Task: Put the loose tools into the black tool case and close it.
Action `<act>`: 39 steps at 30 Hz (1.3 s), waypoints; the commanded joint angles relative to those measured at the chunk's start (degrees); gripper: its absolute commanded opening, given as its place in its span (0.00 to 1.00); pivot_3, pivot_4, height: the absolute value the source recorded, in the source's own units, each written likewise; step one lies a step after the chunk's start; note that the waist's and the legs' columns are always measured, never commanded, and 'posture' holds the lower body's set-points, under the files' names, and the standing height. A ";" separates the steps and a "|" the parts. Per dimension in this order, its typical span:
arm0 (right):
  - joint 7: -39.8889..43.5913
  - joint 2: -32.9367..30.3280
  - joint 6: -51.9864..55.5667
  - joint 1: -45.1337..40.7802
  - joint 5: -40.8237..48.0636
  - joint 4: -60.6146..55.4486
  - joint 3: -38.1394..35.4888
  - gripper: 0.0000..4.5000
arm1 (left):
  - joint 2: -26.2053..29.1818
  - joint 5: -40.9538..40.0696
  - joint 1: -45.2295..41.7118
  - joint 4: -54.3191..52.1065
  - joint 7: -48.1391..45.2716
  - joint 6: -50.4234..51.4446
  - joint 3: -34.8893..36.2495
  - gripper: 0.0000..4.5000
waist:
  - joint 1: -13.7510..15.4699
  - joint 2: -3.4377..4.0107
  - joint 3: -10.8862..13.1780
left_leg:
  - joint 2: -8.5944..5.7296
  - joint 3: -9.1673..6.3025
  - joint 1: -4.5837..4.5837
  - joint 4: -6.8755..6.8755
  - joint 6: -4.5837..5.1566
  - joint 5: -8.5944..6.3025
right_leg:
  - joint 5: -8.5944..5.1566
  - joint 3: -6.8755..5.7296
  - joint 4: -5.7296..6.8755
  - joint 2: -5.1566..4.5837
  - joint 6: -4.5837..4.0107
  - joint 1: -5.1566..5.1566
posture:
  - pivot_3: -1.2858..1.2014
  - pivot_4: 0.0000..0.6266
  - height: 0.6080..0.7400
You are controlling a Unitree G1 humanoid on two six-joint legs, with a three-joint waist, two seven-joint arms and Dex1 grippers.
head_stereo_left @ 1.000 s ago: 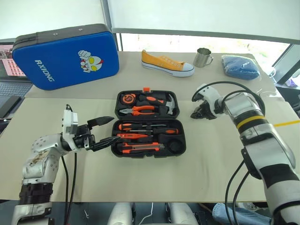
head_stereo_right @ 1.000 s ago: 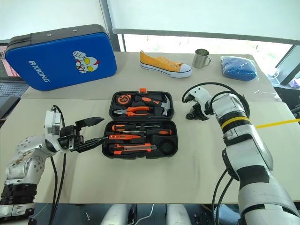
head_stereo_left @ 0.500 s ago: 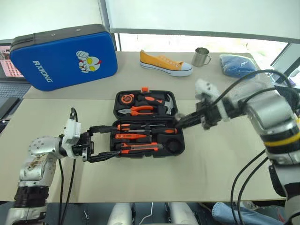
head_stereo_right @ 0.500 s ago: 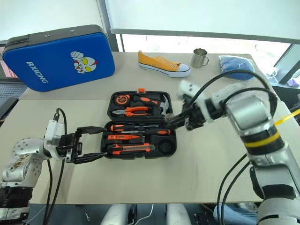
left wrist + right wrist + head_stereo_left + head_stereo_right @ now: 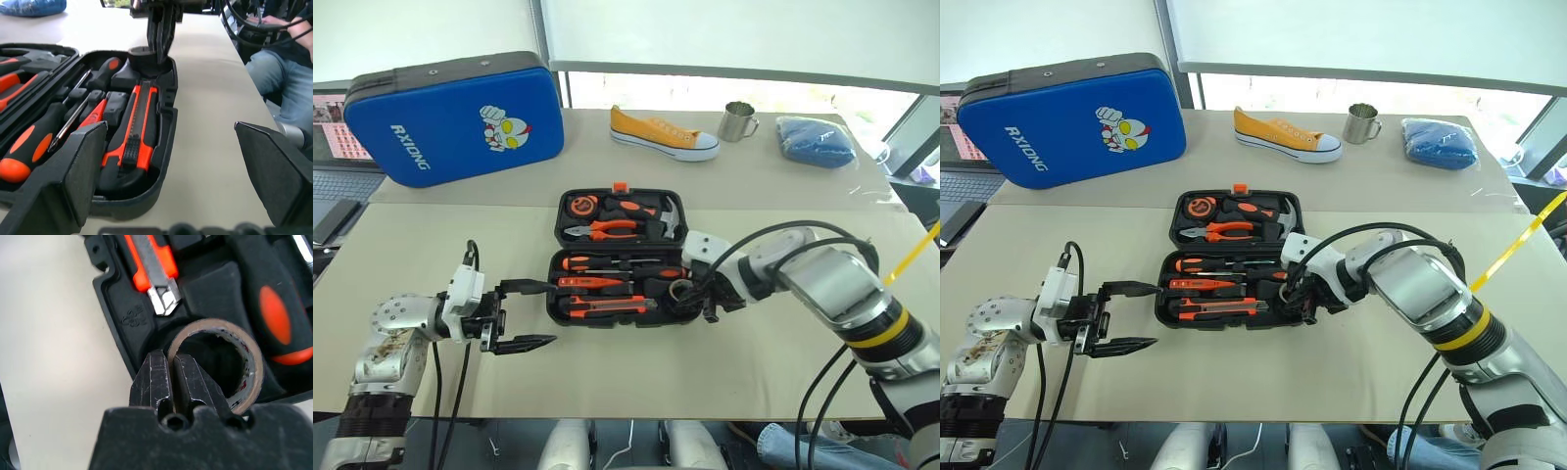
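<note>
The hard plastic tool case [image 5: 625,257] is black, and the screwdrivers [image 5: 607,264] and utility knife [image 5: 607,305] in it are orange and black. The small tape roll [image 5: 230,367] is dark with a brown inside ring. The big soft case [image 5: 455,117] is blue with a red, white and yellow cartoon figure and white letters. The canvas shoe [image 5: 663,133] is yellow with a white sole. The metal mug [image 5: 736,120] is silver. The folded cloth [image 5: 815,139] is blue. The surface [image 5: 431,225] is pale beige.

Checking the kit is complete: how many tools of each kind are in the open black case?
screwdrivers: 3
utility knife: 1
tape roll: 1
pliers: 1
hammer: 1
tape measure: 1
Total: 8
</note>
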 commanded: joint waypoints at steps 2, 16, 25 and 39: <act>-1.76 0.35 1.75 0.72 0.22 -1.21 1.43 0.00 | -0.34 -3.49 -1.04 -4.11 1.45 2.64 0.97 1.00 | 0.09 -0.02 -0.01 | 0.00 -0.03 0.00 0.08 0.01 -0.01 | 0.01 -0.03 -0.01 -0.01 0.01 0.05 | 0.52 0.24 1.00; -0.18 0.77 2.72 0.08 5.99 -2.93 -1.06 0.87 | 0.17 -1.94 -0.62 -2.22 2.60 1.92 1.28 1.00 | -0.06 -0.03 -0.02 | 0.05 -0.04 -0.02 0.22 0.05 -0.03 | 0.01 -0.02 0.05 0.05 0.01 0.04 | 0.52 0.24 1.00; 5.26 -1.81 -7.79 6.65 16.17 -2.48 -21.20 0.99 | 1.85 1.77 0.49 2.38 15.10 6.03 5.72 1.00 | 0.00 -0.06 -0.01 | 0.08 -0.07 -0.02 0.27 0.08 -0.05 | 0.01 -0.03 0.05 0.06 0.01 0.08 | 0.52 0.24 1.00; -16.54 8.39 -48.75 8.55 -12.66 30.19 -17.16 0.15 | -3.96 13.79 -16.71 13.94 39.97 21.24 -1.81 0.28 | -0.09 -0.16 0.00 | -0.05 0.07 -0.01 0.39 0.03 -0.02 | 0.04 0.06 0.45 0.00 0.07 -0.03 | 0.52 0.24 1.00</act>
